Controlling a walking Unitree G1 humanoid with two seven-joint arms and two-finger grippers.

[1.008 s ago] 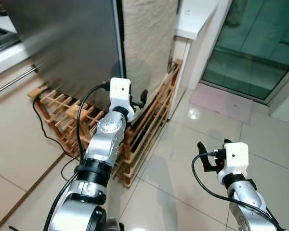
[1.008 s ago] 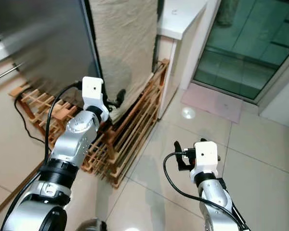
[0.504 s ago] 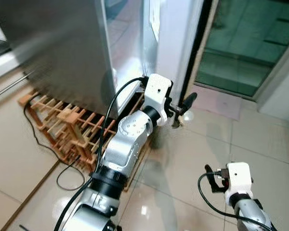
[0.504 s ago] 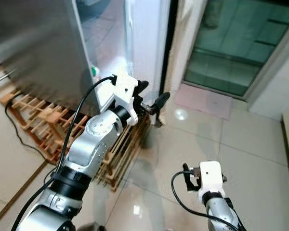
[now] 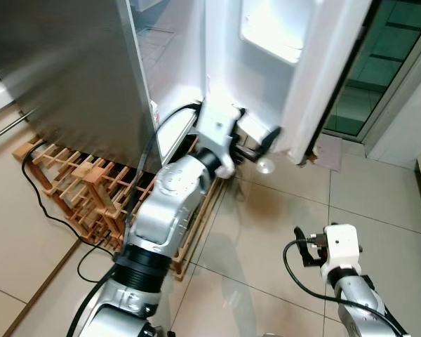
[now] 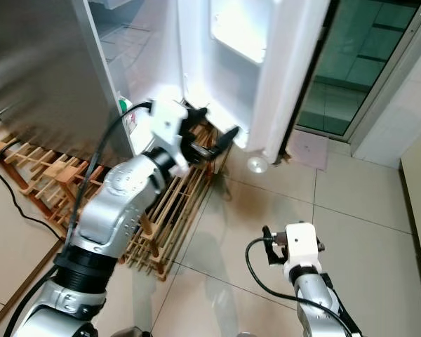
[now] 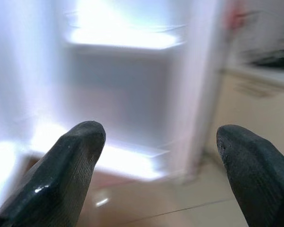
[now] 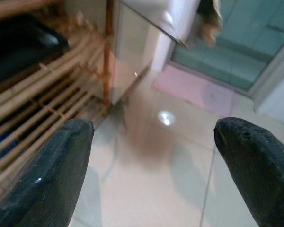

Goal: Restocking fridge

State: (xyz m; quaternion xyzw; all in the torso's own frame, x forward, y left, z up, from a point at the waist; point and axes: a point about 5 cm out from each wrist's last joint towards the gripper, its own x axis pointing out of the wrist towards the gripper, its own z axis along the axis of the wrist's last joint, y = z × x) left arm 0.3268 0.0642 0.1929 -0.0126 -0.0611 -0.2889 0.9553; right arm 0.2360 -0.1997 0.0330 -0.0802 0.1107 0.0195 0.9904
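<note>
The steel fridge (image 5: 70, 77) stands at the left with its white door (image 5: 316, 84) swung open, a door bin (image 5: 281, 35) high on its inner side. My left gripper (image 5: 256, 144) reaches out by the door's lower edge, open and holding nothing. In the left wrist view its fingers (image 7: 75, 161) are spread before the lit inner side of the fridge door. My right gripper (image 5: 302, 249) hangs low over the floor tiles, open and empty. Its fingers (image 8: 61, 161) stand wide apart in the right wrist view.
A low wooden rack (image 5: 77, 182) sits on the floor against the fridge's foot, with a black cable (image 5: 38, 203) trailing beside it. A glass sliding door (image 5: 400, 63) and a pink mat (image 8: 194, 90) lie beyond the open door. Glossy beige tiles (image 5: 266, 232) spread ahead.
The fridge door has swung from barely ajar to wide open, with my left gripper at its lower edge. The head view has shifted. My right gripper stays low.
</note>
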